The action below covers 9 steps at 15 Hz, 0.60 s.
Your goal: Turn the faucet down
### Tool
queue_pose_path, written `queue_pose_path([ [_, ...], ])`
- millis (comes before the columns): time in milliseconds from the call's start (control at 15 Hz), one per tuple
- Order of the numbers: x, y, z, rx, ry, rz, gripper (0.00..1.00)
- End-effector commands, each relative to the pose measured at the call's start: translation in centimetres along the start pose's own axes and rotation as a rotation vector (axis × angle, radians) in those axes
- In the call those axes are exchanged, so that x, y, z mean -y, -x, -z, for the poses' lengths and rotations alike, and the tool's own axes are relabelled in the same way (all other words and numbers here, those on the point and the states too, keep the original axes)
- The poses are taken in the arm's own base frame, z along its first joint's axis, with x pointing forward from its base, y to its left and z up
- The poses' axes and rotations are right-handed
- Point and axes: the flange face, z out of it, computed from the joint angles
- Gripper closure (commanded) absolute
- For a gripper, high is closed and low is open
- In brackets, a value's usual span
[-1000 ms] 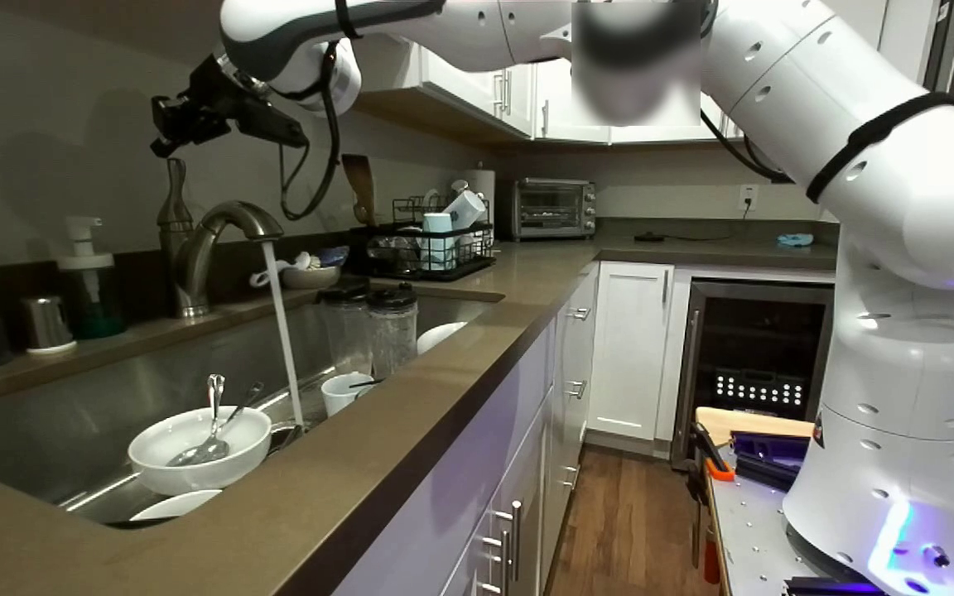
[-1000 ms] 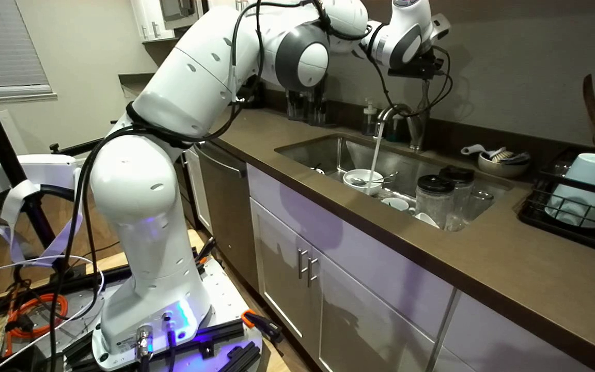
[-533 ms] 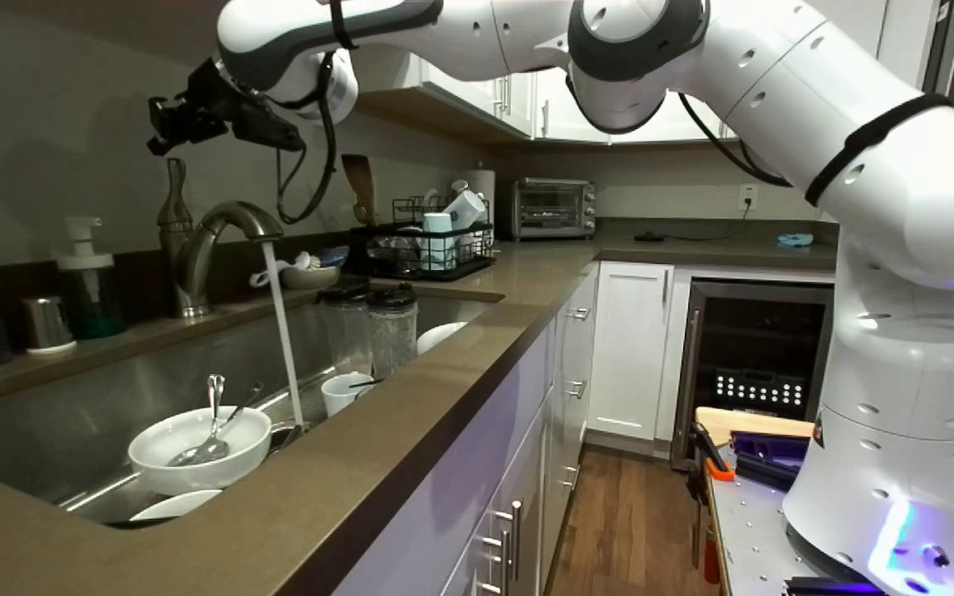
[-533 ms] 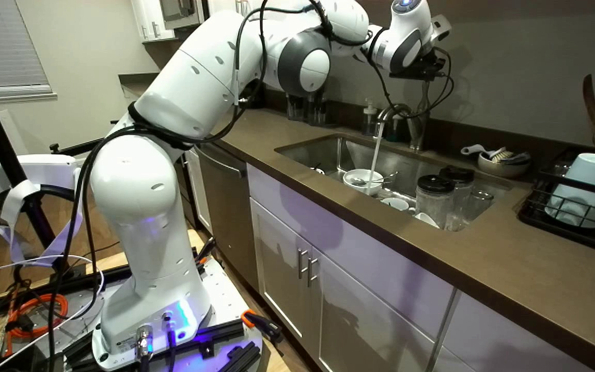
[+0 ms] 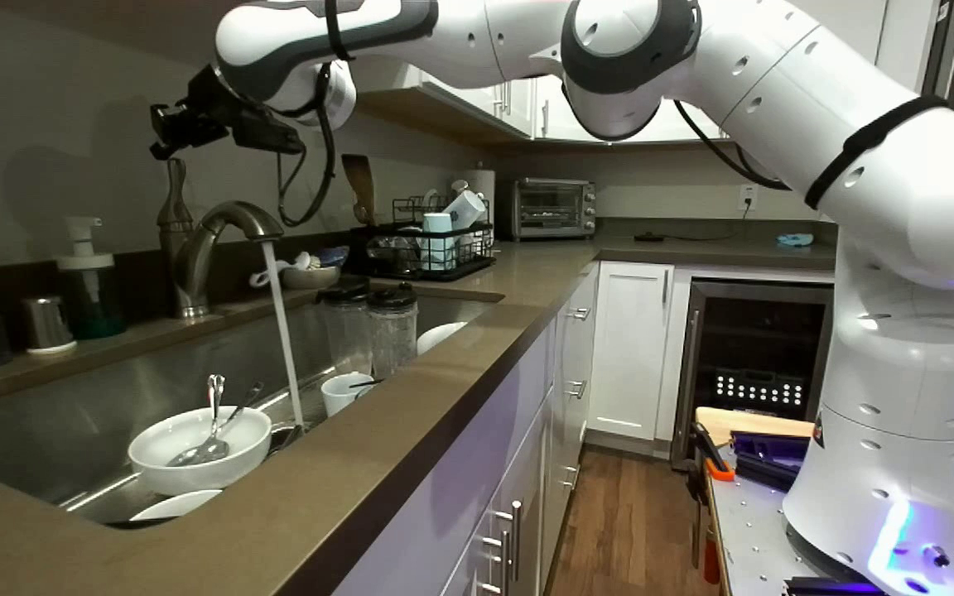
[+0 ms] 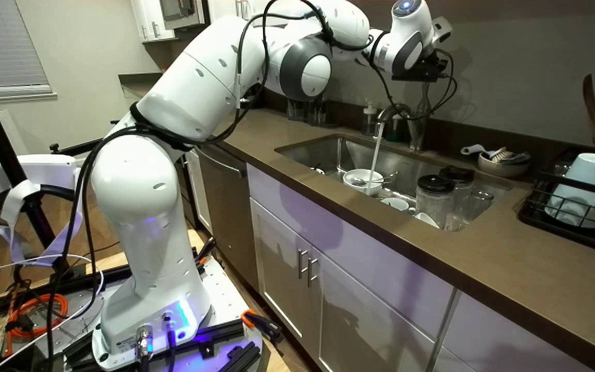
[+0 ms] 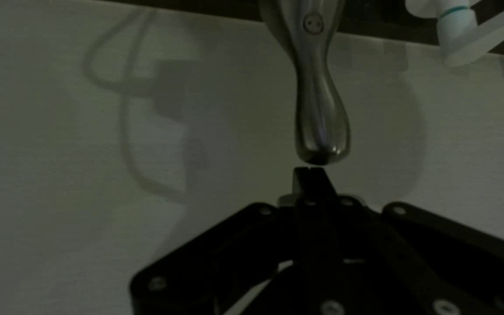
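The brushed-steel faucet (image 5: 233,219) stands behind the sink, and water runs from its arched spout in both exterior views (image 6: 395,109). Its upright handle (image 5: 176,190) rises behind the spout and fills the top middle of the wrist view (image 7: 320,118). My gripper (image 7: 309,169) is shut and empty, with its fingertips together. In the wrist view the fingertips sit right by the handle's top end, with a thin gap in the picture. In an exterior view the gripper (image 5: 169,134) is just above the handle's top. In an exterior view the black wrist mount (image 6: 419,71) hides the fingers.
The wall (image 7: 81,227) is close behind the handle. Soap bottles (image 5: 88,281) and a steel cup (image 5: 48,323) stand beside the faucet. The sink holds a white bowl (image 5: 199,451), a mug (image 5: 340,396) and jars (image 6: 434,201). A cable hangs from the wrist near the spout.
The arm has sunk slightly, but the gripper stays at about the same height near the handle's top. The faucet and the running water look the same.
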Motion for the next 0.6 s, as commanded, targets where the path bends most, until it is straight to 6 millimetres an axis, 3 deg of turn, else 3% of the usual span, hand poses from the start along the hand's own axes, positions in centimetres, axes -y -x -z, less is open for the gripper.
queue_pose_path([
  [0,-0.10,-0.46,-0.14,0.000,0.025,0.044,0.98],
  [533,-0.43,-0.20,0.05,0.093,0.019,0.044,0.98],
])
